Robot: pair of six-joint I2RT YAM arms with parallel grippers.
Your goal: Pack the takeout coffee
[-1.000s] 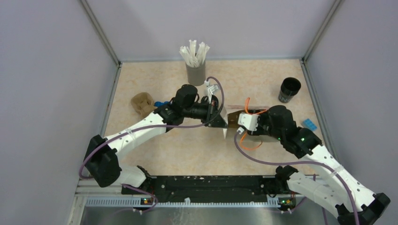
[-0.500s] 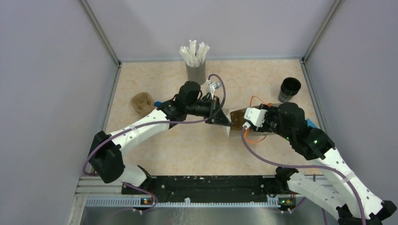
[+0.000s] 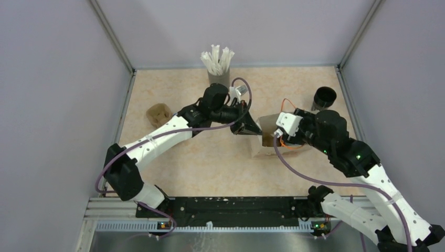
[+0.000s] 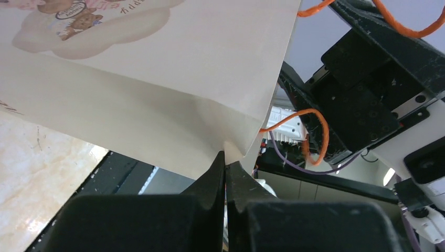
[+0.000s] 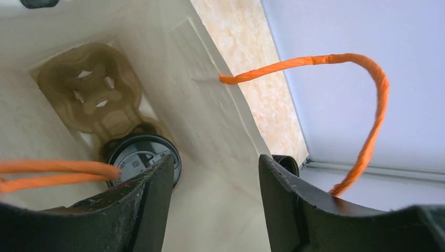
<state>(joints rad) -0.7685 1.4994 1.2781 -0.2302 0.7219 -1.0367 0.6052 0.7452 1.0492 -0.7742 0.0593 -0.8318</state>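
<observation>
Black tapered disposable coffee cup (image 3: 325, 98) stands on desk (image 3: 210, 168), upper right of top view, outside cream paper bag (image 4: 157, 105). Left gripper (image 4: 225, 155): jaws pinching bag corner. Right gripper (image 5: 215, 160): jaws wide, in bag mouth. Judgement: hold mouth open, then fetch cup upright, gripping mid-body.

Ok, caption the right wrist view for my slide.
Right gripper, jaws open, at a paper bag holding a cardboard carrier with one lidded cup.
</observation>
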